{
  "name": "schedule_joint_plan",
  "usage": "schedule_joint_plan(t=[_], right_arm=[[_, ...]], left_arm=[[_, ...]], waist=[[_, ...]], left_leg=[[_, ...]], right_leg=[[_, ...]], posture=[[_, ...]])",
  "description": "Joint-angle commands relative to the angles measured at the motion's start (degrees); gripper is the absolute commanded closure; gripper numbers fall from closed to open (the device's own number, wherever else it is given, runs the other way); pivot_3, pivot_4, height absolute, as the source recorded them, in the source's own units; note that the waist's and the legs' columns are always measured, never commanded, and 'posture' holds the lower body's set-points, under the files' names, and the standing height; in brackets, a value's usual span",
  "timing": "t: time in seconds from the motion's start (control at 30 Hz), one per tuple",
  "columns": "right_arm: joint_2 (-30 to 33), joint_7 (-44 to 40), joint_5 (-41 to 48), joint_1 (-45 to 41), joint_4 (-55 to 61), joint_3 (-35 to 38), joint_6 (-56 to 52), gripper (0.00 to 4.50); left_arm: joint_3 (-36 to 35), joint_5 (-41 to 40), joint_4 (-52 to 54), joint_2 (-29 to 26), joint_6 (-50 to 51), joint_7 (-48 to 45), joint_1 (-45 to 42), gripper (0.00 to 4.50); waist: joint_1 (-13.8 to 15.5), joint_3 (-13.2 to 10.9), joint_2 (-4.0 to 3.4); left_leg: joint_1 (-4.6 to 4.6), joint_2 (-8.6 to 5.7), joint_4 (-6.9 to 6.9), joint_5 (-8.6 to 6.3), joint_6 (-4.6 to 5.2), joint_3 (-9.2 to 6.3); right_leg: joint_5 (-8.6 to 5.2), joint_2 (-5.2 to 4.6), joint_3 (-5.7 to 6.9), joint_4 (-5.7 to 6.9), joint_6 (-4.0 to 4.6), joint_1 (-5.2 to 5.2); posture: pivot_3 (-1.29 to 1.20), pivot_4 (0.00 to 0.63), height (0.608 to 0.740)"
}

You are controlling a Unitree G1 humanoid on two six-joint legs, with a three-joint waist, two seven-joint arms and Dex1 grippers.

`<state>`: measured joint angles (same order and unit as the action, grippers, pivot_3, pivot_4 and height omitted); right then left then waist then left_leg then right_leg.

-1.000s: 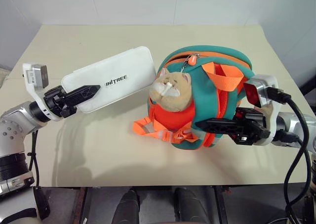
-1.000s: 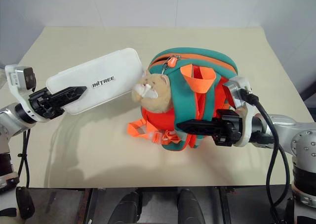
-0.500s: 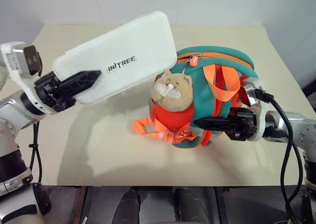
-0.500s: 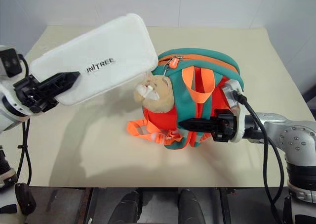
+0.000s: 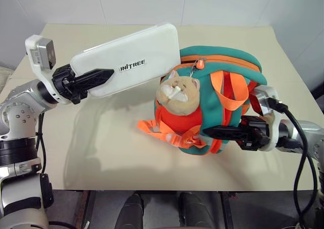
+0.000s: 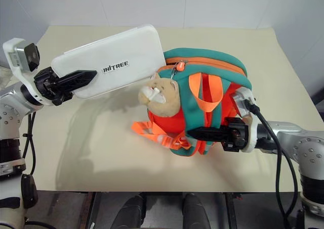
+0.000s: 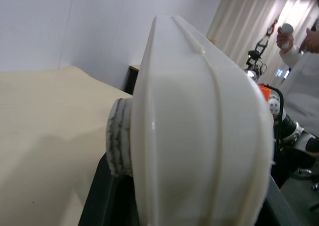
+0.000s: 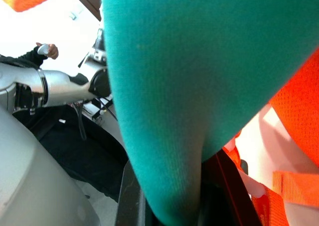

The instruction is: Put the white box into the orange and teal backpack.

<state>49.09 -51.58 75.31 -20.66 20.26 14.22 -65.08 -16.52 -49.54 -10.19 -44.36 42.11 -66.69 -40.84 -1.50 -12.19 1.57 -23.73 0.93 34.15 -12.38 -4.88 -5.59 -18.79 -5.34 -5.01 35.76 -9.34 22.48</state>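
Where the beige table (image 5: 101, 158) begins at the left, the left gripper (image 5: 104, 77) is clamped on one end of the white box (image 5: 134, 62), held in the air and tilted, its far end above the zipped upper edge of the orange and teal backpack (image 5: 223, 67). Centre: that backpack stands on the table, tan plush animal (image 5: 178, 92) on its front, orange webbing (image 5: 157, 130) trailing. Right: the right gripper (image 5: 215, 133), fingers pinched together, grips a teal strap (image 8: 159, 111) low on the backpack.

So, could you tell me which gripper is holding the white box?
The left gripper: it grips the box in the air, while the right gripper pinches the backpack.
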Motion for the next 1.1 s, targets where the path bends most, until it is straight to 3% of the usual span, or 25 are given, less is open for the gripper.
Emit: schedule_joint_plan(t=[0.03,0.2,0.4,0.83,1.1], right_arm=[[1.55,-0.92,1.78,1.66,2.51,2.18,0.12,4.49],[2.05,-1.07,1.41,2.54,3.14,1.93,0.72,4.49],[1.28,-1.01,0.44,1.82,3.18,0.71,1.65,4.49],[-0.82,-2.42,-4.56,-3.34,2.86,-4.73,4.94,4.49],[-2.26,-2.03,-6.13,-3.9,2.97,-5.33,5.99,4.49]], left_arm=[[1.83,3.24,-1.98,-2.1,-2.34,-3.59,-1.94,3.27],[8.96,10.51,-4.77,-4.9,-7.93,-12.55,-3.23,3.27],[14.86,18.99,-10.09,-3.14,-16.71,-16.2,-8.59,3.27],[26.94,25.98,-7.18,13.39,-15.38,-13.74,-21.39,3.27],[30.34,29.74,-6.48,22.98,-13.73,-7.86,-22.81,3.27]], waist=[[-0.01,0.0,0.0],[0.02,0.0,0.0],[0.12,-0.01,0.02],[-0.04,-0.01,0.02],[0.04,-0.01,0.01]], left_leg=[[0.0,0.0,0.0,0.0,0.0,-0.01],[0.01,0.0,0.01,0.0,0.0,0.0],[-0.02,-0.01,0.04,0.01,0.0,-0.02],[-0.43,-0.03,0.52,-0.05,0.11,-0.12],[-0.43,-0.03,0.59,-0.06,0.13,-0.12]], right_leg=[[0.0,0.0,0.0,0.0,0.0,0.0],[0.0,0.0,0.0,0.03,0.0,0.0],[0.01,0.01,0.01,0.02,-0.01,-0.02],[0.01,0.04,0.03,0.11,-0.15,0.13],[0.0,0.04,0.02,0.15,-0.17,0.13]], posture=[[0.0,0.15,0.74],[0.0,0.15,0.74],[0.0,0.15,0.74],[0.0,0.15,0.74],[0.0,0.15,0.74]])
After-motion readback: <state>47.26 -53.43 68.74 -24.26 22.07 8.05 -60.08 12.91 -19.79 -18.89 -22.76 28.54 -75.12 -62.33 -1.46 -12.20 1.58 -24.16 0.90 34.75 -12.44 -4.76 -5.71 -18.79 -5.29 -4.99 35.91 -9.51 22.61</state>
